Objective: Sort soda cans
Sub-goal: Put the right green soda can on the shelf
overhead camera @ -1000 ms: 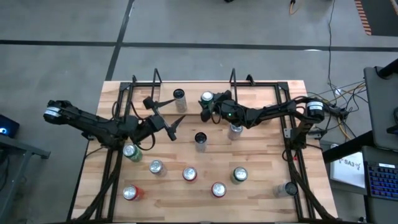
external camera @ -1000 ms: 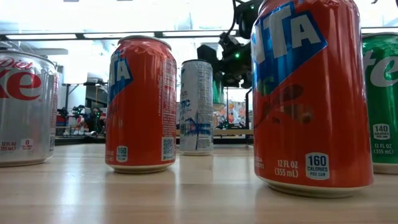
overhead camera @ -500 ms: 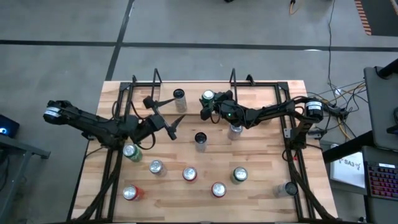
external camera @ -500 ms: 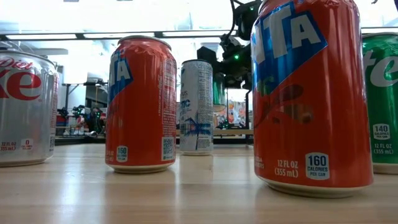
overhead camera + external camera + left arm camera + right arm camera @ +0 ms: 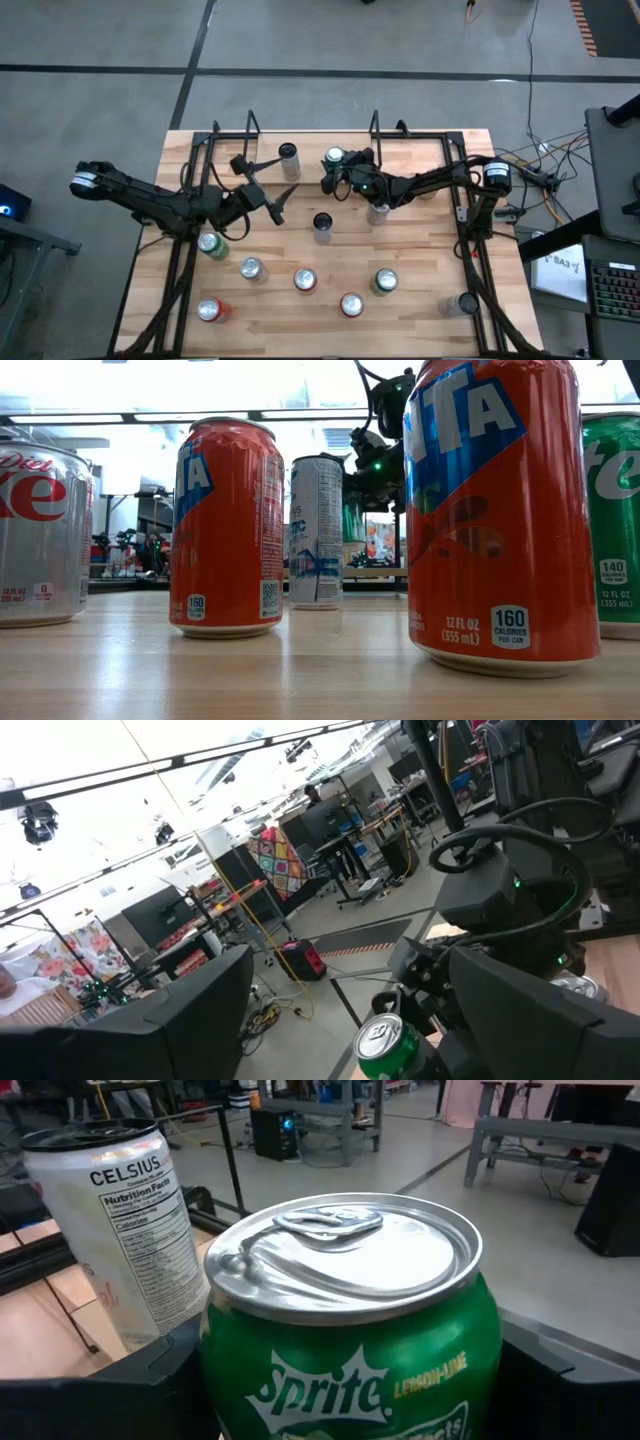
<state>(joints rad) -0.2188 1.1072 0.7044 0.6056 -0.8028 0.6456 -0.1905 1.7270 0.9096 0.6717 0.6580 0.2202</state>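
Wooden table point(image 5: 420, 300), upright soda cans point(image 5: 304, 280) scattered across it

"Sprite" on green can point(image 5: 350, 1350), "CELSIUS" on white can point(image 5: 115, 1210), "160 CALORIES" on orange can point(image 5: 500, 510)

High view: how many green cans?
3 green cans: one at the back, in the right claw; one near the left edge; one in front, right of centre. The arms may hide others.
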